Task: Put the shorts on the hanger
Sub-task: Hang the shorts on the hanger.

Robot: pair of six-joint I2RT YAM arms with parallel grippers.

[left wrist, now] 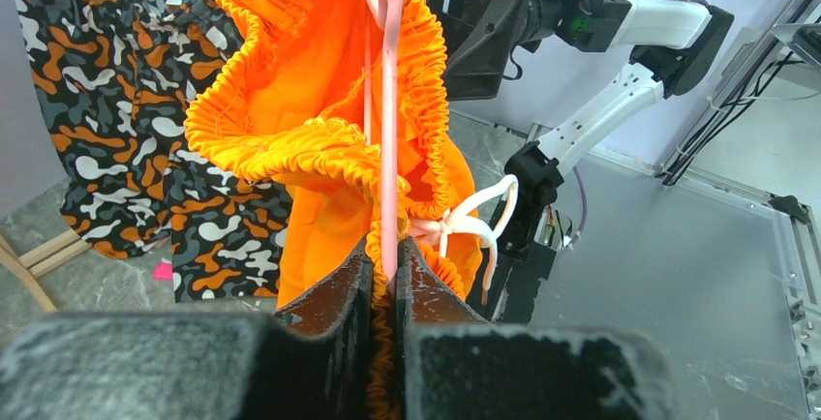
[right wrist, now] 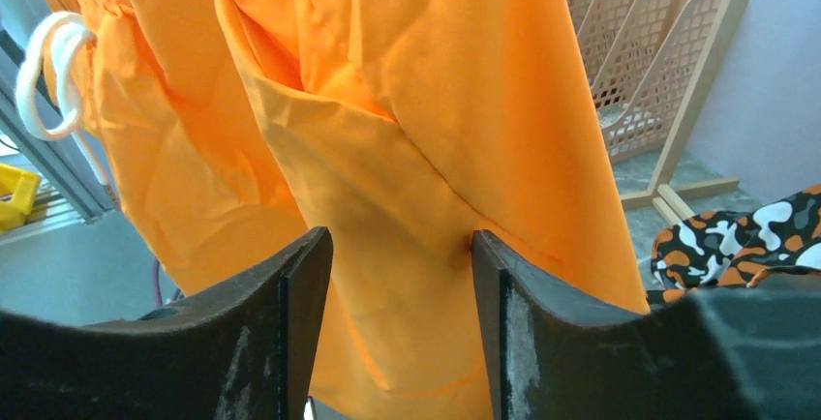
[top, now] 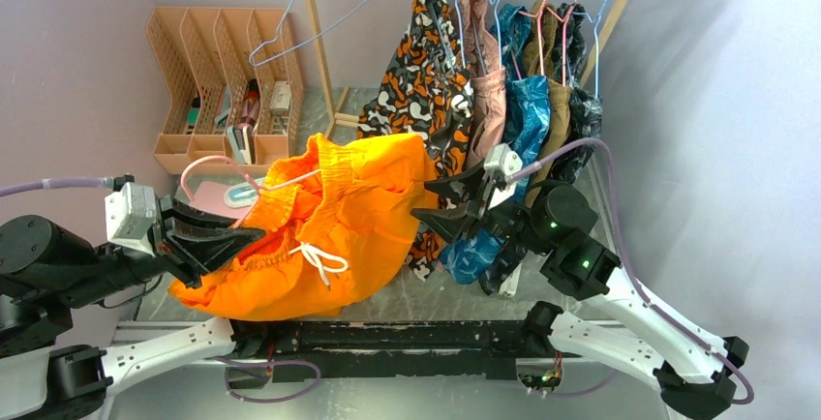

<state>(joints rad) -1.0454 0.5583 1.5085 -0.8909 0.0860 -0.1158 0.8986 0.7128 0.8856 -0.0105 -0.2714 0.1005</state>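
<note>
The bright orange shorts [top: 339, 217] hang bunched in mid-air between my two arms, white drawstring [top: 319, 260] dangling in front. The pink hanger [top: 197, 165] pokes out to their left, and its wire runs into the waistband opening. My left gripper [top: 242, 238] is shut on the pink hanger wire [left wrist: 390, 130] together with a fold of the gathered waistband [left wrist: 319, 139]. My right gripper [top: 426, 205] is open at the shorts' right edge. In the right wrist view orange fabric [right wrist: 387, 149] hangs between its spread fingers [right wrist: 300, 285].
A clothes rack at the back holds an orange-black-white patterned garment [top: 421, 81] and several other garments on hangers. An empty light-blue hanger [top: 319, 4] hangs on the wooden frame. A beige slotted organizer [top: 223, 81] stands at back left.
</note>
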